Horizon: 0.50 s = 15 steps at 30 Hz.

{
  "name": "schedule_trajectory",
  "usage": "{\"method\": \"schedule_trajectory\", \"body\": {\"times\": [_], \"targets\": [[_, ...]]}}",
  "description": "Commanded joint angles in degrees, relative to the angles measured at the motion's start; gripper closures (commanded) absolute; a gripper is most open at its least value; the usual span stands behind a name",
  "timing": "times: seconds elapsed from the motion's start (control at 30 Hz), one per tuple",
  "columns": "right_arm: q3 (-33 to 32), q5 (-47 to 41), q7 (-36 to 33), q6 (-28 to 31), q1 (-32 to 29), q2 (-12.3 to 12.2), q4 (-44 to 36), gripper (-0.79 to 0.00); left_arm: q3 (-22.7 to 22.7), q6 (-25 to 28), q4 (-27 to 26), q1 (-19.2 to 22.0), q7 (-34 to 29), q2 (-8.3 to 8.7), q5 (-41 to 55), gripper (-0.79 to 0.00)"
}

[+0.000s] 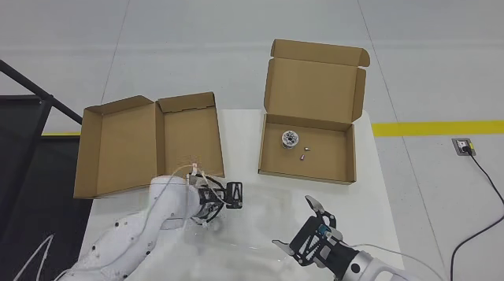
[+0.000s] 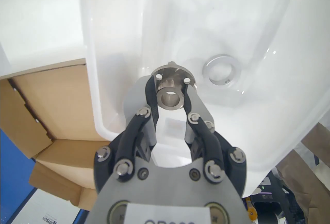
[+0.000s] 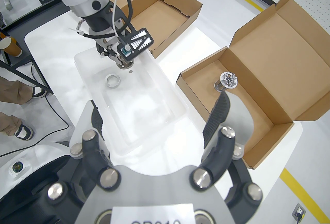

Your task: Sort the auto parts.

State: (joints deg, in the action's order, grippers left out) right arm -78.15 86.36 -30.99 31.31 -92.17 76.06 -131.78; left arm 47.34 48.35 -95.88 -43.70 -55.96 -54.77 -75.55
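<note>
My left gripper (image 2: 168, 87) is shut on a flanged metal bushing (image 2: 170, 98) held up over the floor of a clear plastic tray (image 2: 89, 60). A silver metal ring (image 2: 221, 72) lies on the tray floor beside it. From the right wrist, the left gripper (image 3: 126, 61) stands over the far end of the tray (image 3: 180, 116), with the ring (image 3: 113, 80) close by. My right gripper (image 3: 158, 111) is open and holds nothing, near the tray's other end. In the top view the left gripper (image 1: 232, 194) and right gripper (image 1: 313, 230) are at the table's front.
An open cardboard box (image 1: 311, 151) at the right holds a round metal part (image 1: 290, 138) and small bits (image 1: 305, 152). A second open box (image 1: 150, 143) lies at the left with nothing in it. A paper cup (image 3: 9, 45) stands off the table.
</note>
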Motion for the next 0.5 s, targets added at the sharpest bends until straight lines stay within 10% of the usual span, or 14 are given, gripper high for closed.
{"method": "schedule_trajectory", "body": {"times": [0.0,0.47], "targets": [[0.00,0.00,0.00,0.00,0.00,0.00,0.00,-0.785,3.28,-0.77,-4.14,-2.79,-0.75,1.44,-0.28,0.000],[0.00,0.00,0.00,0.00,0.00,0.00,0.00,-0.785,32.40,-3.68,-14.19,-21.38,10.40,7.68,-1.71,0.000]]}}
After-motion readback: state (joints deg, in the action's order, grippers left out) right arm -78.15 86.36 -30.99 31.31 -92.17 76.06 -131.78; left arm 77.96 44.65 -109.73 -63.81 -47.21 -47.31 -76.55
